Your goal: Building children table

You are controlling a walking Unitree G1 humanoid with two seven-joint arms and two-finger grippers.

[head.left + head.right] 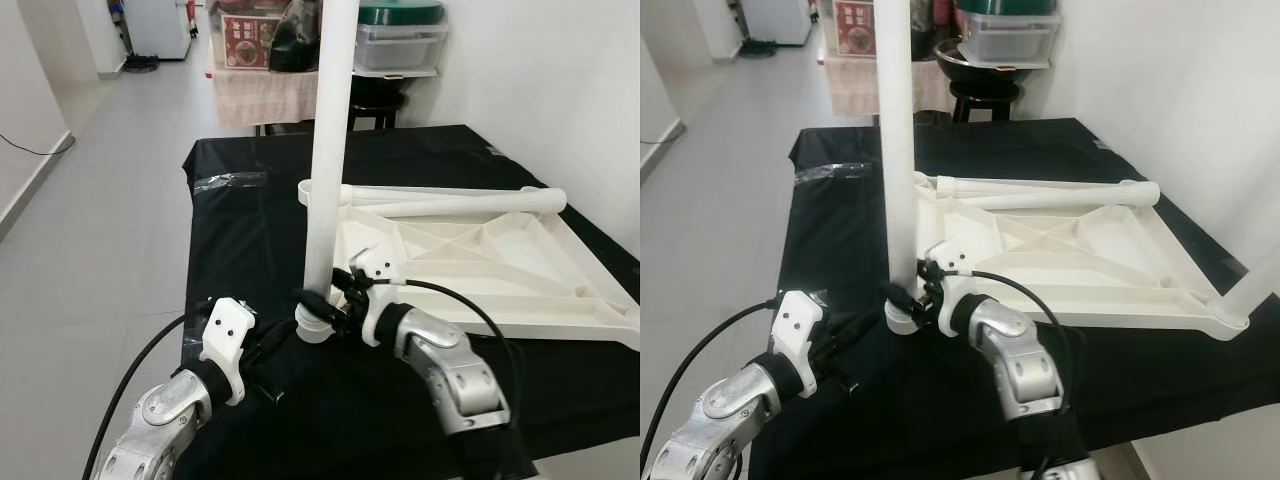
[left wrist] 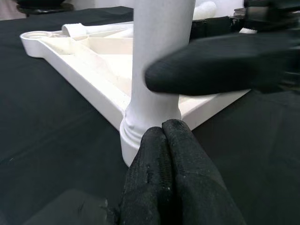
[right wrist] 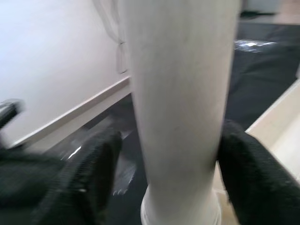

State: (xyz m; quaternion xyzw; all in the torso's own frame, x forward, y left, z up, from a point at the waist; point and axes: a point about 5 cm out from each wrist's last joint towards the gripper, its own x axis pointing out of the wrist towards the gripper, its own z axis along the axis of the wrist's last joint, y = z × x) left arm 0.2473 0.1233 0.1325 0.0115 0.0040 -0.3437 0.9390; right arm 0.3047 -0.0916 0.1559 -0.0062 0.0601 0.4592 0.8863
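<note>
Left eye view, table top: the white table top [image 1: 480,265] lies upside down on the black cloth [image 1: 240,230], ribbed underside facing up.
Left eye view, upright leg: a white leg [image 1: 328,150] stands vertically in the near corner socket of the table top.
Left eye view, loose legs: two more legs [image 1: 450,198] lie across the far edge of the table top.
Left eye view, right gripper: the right gripper [image 1: 318,300] is open around the upright leg just above its base collar, one finger on each side.
Right eye view, left gripper: the left gripper [image 1: 855,375] rests low over the cloth, near the socket.
Right eye view, background: a stool [image 1: 985,95] and a storage box [image 1: 1010,40] stand beyond the table.
Left wrist view, fingers: both black fingers [image 2: 187,187] are pressed together, holding nothing, their tips touching the base collar [image 2: 129,136] of the leg.
Right wrist view, fingers: the fingers [image 3: 253,173] sit either side of the leg, open around it.
</note>
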